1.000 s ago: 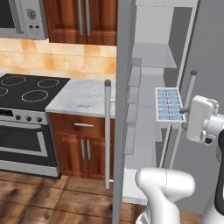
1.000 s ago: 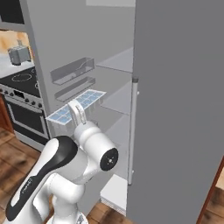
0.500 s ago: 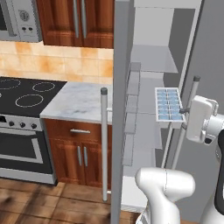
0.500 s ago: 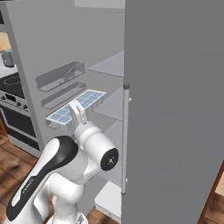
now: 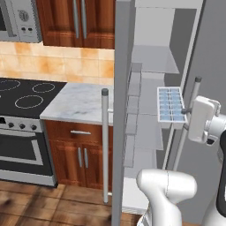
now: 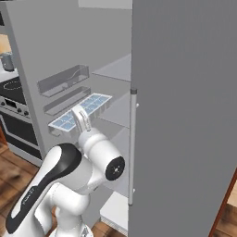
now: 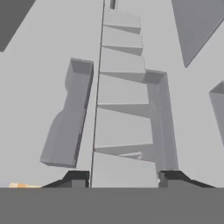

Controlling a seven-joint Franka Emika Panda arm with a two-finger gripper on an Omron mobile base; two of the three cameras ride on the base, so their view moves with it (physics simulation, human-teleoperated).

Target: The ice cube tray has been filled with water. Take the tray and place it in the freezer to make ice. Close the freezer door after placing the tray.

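The ice cube tray [image 5: 171,105] hangs level in the air, a white frame whose cells show pale blue water [image 5: 170,98]. My gripper [image 5: 186,114] is shut on its long edge, near the middle. From the right base view the tray [image 6: 88,109] floats beside the open freezer door [image 6: 51,55], with the gripper [image 6: 81,118] clamped across its middle. The freezer [image 5: 154,66] stands open, its white shelves just beyond the tray. In the hand view the fingertips [image 7: 77,177] flank a pale slab [image 7: 123,171], with stacked door bins [image 7: 122,94] ahead.
The freezer door's edge [image 5: 122,110] and its bar handle [image 5: 105,145] stand left of the tray. The wide grey door [image 6: 185,115] stays closed on the right, its handle [image 5: 190,110] close to my hand. A stove [image 5: 26,95], marble counter [image 5: 81,103] and wooden cabinets [image 5: 84,152] lie left.
The whole scene has slid sideways, so the base has driven closer to the freezer. The tray stays held at the same height in front of the arm.
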